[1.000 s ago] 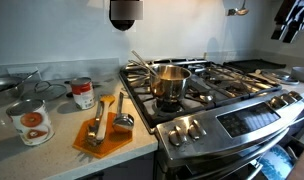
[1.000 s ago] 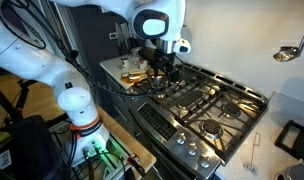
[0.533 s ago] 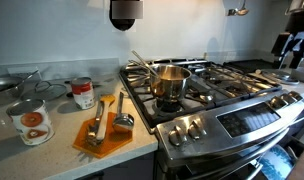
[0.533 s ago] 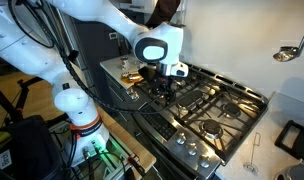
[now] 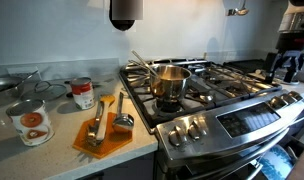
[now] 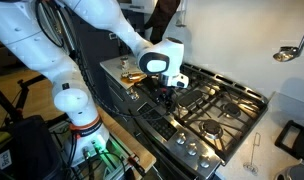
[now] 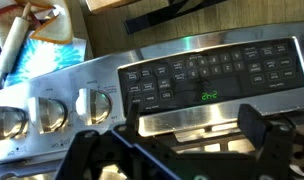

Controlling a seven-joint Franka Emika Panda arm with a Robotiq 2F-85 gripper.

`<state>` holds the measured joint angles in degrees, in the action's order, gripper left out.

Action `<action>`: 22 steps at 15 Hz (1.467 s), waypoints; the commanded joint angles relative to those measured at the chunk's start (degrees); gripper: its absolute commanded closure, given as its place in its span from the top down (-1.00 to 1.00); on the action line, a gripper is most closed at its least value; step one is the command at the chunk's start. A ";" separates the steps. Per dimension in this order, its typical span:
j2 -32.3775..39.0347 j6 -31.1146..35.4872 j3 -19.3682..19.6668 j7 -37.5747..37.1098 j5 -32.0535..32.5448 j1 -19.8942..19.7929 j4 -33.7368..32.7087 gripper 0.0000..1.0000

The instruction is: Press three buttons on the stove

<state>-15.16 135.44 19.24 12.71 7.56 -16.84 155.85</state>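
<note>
Soft indoor light, blurred wrist view

The end effector [image 6: 173,88] hangs above the stove [image 6: 220,106] near its front corner.

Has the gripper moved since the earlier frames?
Yes. The gripper has come down toward the front of the stove, judged against its fixed grates.

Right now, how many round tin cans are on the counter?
2. A big white-labelled tin can stands near the front edge of the grey counter; a smaller red-labelled tin can stands farther back, nearer the stainless-steel stove. More may be hidden.
</note>
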 commanded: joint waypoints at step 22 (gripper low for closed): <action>16.62 5.71 -1.79 -5.11 -0.59 -0.09 -0.90 -1.00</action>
<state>-1.42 140.52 17.68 7.51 7.95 -16.88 155.88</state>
